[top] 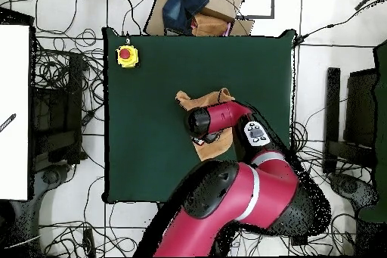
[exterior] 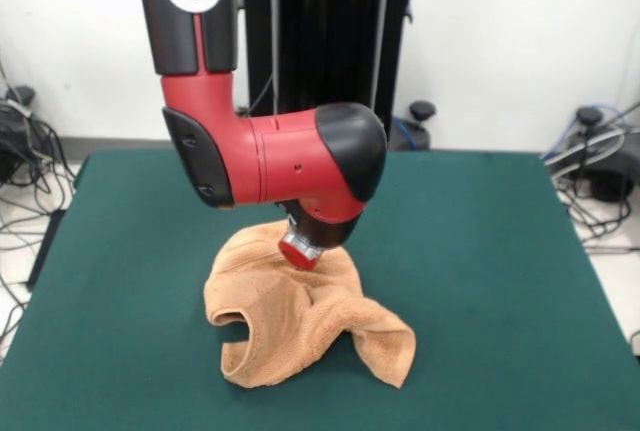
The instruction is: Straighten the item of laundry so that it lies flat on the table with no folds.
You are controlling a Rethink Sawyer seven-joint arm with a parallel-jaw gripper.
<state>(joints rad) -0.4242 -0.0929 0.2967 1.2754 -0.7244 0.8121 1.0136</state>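
Note:
The item of laundry (exterior: 300, 326), a peach-orange towel, lies crumpled in a raised heap a little left of the middle of the green table (exterior: 500, 281), with folds and a loop at its front. My gripper (exterior: 300, 254) presses down into the top of the heap, its tip buried in the cloth. In the overhead view the arm's wrist covers the middle of the item of laundry (top: 198, 101), so only the cloth's ends show on either side of it on the table (top: 143, 141).
A yellow box with a red button (top: 127, 56) sits in one table corner. A cardboard box with blue cloth (top: 195, 9) lies just beyond the table's edge. Cables cover the floor around the table.

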